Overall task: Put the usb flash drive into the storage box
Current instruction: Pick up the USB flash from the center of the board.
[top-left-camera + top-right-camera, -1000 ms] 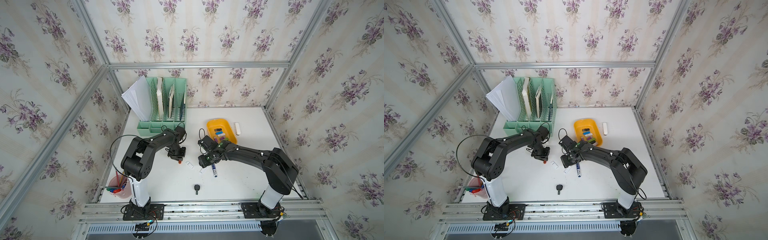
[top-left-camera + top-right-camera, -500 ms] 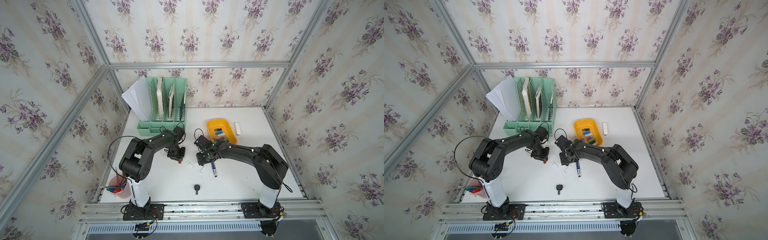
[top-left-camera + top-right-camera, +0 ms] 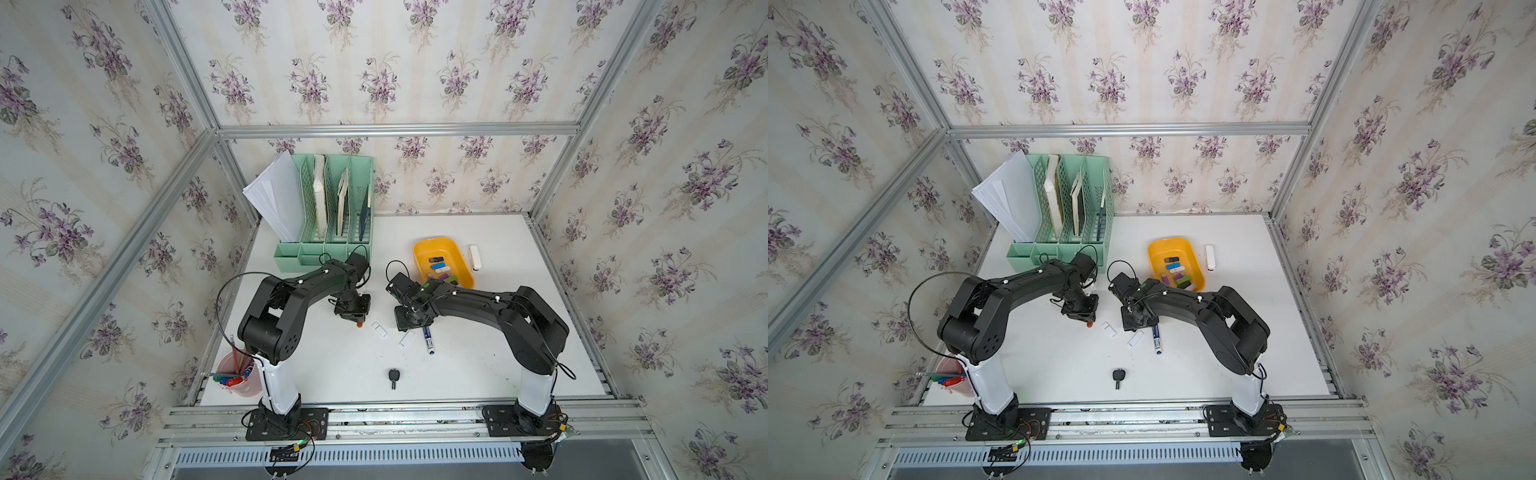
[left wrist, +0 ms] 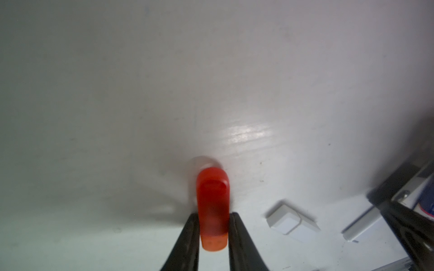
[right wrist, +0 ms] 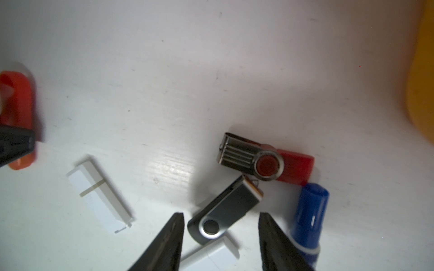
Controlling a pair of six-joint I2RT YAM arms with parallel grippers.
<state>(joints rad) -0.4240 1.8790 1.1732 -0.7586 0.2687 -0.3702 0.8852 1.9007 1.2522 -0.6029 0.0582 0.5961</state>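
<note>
My left claw pinches the orange drive; my right claw stands half-wide astride the grey drive beside the marker — centre, close squarely, then lift toward the yellow box

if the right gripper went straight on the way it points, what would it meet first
Most likely the grey swivel flash drive, lying right between the open jaws of the right gripper; its height above the table is hard to judge.
</note>
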